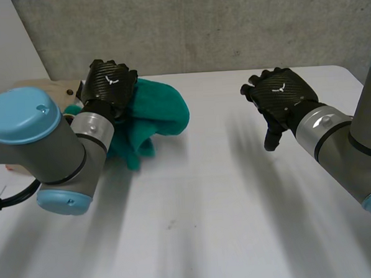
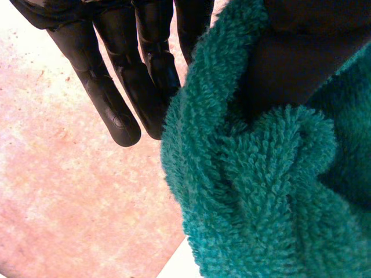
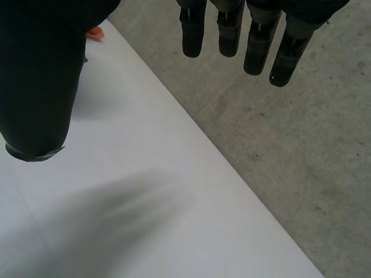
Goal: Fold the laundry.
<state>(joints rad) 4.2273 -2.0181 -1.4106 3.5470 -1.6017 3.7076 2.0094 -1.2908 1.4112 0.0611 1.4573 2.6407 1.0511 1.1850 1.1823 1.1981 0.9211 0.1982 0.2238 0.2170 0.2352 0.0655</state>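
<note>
A white table (image 1: 225, 193) lies below a teal towel (image 1: 162, 106) (bunched up) held in the left hand.

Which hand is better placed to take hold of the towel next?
Right. The left hand already holds up the bunched towel; the right hand hovers open over the table, apart from it.

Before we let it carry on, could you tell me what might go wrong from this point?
1. The teal towel hangs bunched from the left hand; folded unspread, it would likely come out lumpy.
2. The right hand hangs open over the table, apart from the towel; with one hand alone, the cloth may drag rather than flatten.
3. The towel is held up off the table; let go there, it could drop in a heap.
</note>
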